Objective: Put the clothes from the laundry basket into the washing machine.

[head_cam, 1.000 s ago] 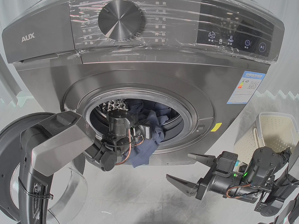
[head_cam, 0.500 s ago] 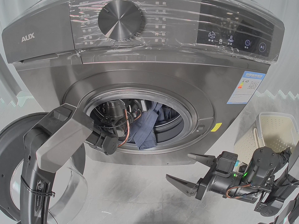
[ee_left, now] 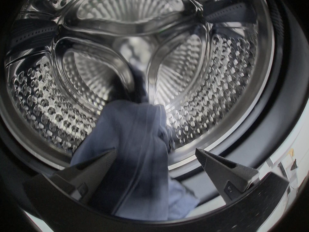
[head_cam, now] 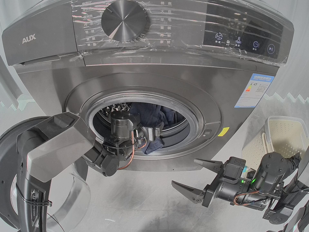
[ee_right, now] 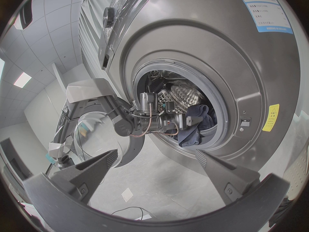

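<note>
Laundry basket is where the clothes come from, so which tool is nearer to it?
Right. The right tool hangs open above the floor beside the laundry basket; the left tool is away at the washing machine opening, by the blue garment.

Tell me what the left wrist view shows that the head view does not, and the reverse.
Left wrist view: the drum's back wall and the left gripper, open, a finger on each side of the blue clothes. Head view: the dial, the open door, the laundry basket and the open right gripper. Both: the blue clothes draped over the rim of the washing machine opening.
</note>
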Motion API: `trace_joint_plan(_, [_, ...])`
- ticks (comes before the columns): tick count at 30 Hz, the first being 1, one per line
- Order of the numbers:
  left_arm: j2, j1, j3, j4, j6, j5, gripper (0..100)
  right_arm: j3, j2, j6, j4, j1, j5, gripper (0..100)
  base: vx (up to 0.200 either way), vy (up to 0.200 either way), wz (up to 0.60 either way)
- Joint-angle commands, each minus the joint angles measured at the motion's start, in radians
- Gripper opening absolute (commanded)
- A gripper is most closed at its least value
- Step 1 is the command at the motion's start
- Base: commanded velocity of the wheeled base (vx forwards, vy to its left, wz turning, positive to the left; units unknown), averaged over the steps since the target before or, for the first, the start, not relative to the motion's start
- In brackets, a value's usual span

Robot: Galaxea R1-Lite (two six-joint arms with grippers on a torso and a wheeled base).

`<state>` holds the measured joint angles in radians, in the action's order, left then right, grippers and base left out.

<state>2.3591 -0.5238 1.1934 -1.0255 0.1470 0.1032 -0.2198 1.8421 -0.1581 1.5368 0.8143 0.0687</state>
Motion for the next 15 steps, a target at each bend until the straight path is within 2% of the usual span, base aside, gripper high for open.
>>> trace_joint_plan(1, [-0.063,-0.027,-0.110,0.035,-0.017,-0.008,100,0.000,0.002,-0.001,0.000,0.002,-0.001,100,0.000,0.000,0.00])
trace_joint_plan(6, [-0.024,-0.015,-0.133,0.027,-0.066,-0.010,100,0.000,0.002,-0.001,-0.001,0.006,-0.003,100,0.000,0.000,0.00])
trace_joint_plan(15, [0.003,0.013,-0.121,0.024,-0.096,-0.017,100,-0.001,0.000,-0.001,0.000,0.006,-0.003,100,0.000,0.000,0.00])
